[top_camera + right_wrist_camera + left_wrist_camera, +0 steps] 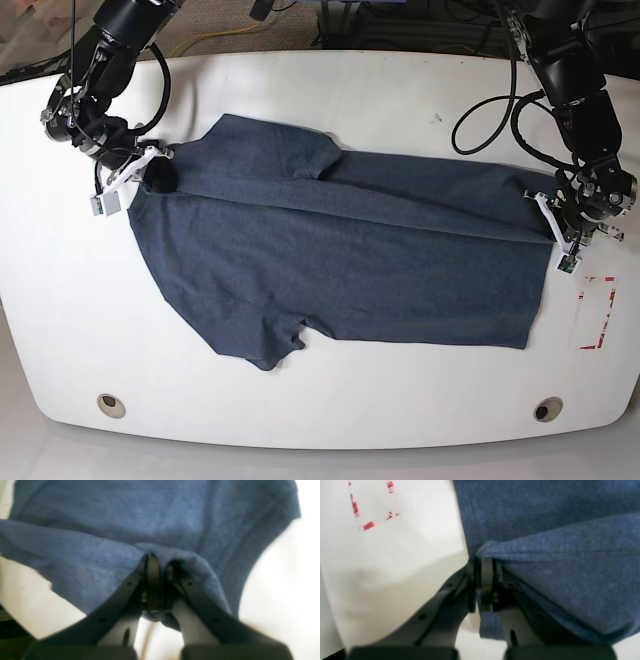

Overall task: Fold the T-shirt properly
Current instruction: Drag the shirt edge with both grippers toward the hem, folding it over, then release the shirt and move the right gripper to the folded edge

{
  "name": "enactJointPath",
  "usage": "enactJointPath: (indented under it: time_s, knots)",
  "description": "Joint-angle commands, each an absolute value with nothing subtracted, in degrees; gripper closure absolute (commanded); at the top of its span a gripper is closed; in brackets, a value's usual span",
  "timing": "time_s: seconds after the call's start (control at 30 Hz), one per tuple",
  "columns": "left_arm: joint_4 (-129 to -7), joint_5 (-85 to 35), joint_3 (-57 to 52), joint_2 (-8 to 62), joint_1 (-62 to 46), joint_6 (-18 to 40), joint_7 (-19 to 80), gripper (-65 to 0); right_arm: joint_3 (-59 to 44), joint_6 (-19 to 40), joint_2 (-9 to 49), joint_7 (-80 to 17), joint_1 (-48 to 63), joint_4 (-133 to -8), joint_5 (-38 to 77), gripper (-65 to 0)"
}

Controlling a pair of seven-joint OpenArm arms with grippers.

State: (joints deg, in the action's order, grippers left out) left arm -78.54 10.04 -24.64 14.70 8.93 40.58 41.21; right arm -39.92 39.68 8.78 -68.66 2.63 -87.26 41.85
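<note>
Lying across the middle of a white tabletop (330,90), a dark navy-blue heathered T-shirt (340,260) stretches lengthwise from one side to the other in the base view. Its shoulder and sleeve end sits toward that view's left, its straight hem end toward the right. One short sleeve points toward the far edge, and the other pokes out along the near edge.

The right gripper (150,170), on the left of the base view, pinches the shoulder end of the shirt. In the right wrist view its black jaws stand pressed together on a bunched ridge of blue cloth (155,552), with fabric draped over and around both fingers. The left gripper (552,222), on the right of the base view, clamps the hem end near its far corner. In the left wrist view its jaws are likewise closed on a pinched fold of cloth (486,552), which rises to a small peak at the fingertips while the rest spreads away to the right.

Between the two grips a long straight crease runs across the upper part of the shirt, so the far edge looks pulled taut.

A rectangle of red-and-white tape (598,315) is marked on the tabletop just beside the hem end, near the left gripper. Two round holes (112,404) sit near the tabletop's front corners. Cables lie beyond the far edge.
</note>
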Motion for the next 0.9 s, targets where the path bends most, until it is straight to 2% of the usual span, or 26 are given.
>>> enactJointPath:
  time_s: [0.0, 0.13, 0.23, 0.3, 0.37, 0.4, 0.47, 0.5, 0.53, 0.6, 0.73, 0.87]
  knots:
    - [-78.11, 10.15, -24.57, 15.96, 10.15, 40.0, 39.43, 0.0, -40.22, 40.0, 9.89, -67.3, 1.01, -88.22, 40.84, 0.0]
    - [-77.93, 10.15, -21.93, 17.36, 10.15, 40.0, 39.08, 0.0, -40.22, 40.0, 9.89, -67.3, -0.4, -88.22, 37.05, 0.0]
    - [-77.85, 10.15, -20.35, 17.54, 10.15, 40.0, 39.08, -2.8, -40.31, 40.0, 9.89, -67.21, -1.27, -88.22, 33.36, -12.7]
    - [-77.85, 10.15, -19.82, 17.54, 10.15, 40.0, 39.16, -11.3, -40.57, 40.0, 9.8, -67.21, -1.71, -88.4, 30.99, -25.2]
    - [-77.85, 10.15, -19.82, 17.54, 10.15, 40.0, 39.16, -25.3, -40.75, 40.0, 9.89, -67.21, -1.8, -88.66, 29.85, -37.1]
    - [-77.85, 10.15, -19.82, 17.54, 10.15, 40.0, 39.25, -35.0, -40.75, 40.0, 10.15, -67.21, -1.54, -89.01, 30.29, -42.6]
    - [-78.02, 9.98, -19.91, 17.54, 10.15, 40.0, 39.25, -48.2, -40.84, 40.0, 10.68, -67.21, -0.75, -90.68, 31.08, -46.8]
    - [-78.11, 9.8, -20.09, 17.54, 10.15, 40.0, 39.25, -55.0, -40.92, 40.0, 10.77, -67.3, 0.48, -92.35, 31.69, -46.8]
    - [-78.2, 9.8, -20.26, 17.54, 10.15, 40.0, 39.25, -58.1, -40.92, 40.0, 10.77, -67.3, 1.27, -93.49, 32.22, -46.5]
    - [-78.2, 9.71, -20.26, 17.54, 10.15, 40.0, 39.25, -58.6, -40.92, 40.0, 10.59, -67.56, 3.3, -96.13, 33.71, -45.3]
    - [-79.43, 9.71, -20.53, 17.63, 9.71, 40.0, 39.25, -53.3, -40.92, 40.0, 10.42, -67.65, 9.36, -99.65, 39.6, -44.4]
    - [-81.36, 9.63, -22.99, 17.63, 7.34, 40.0, 38.99, -53.2, -40.57, 40.0, 9.8, -67.65, 14.81, -99.65, 45.85, -44.4]
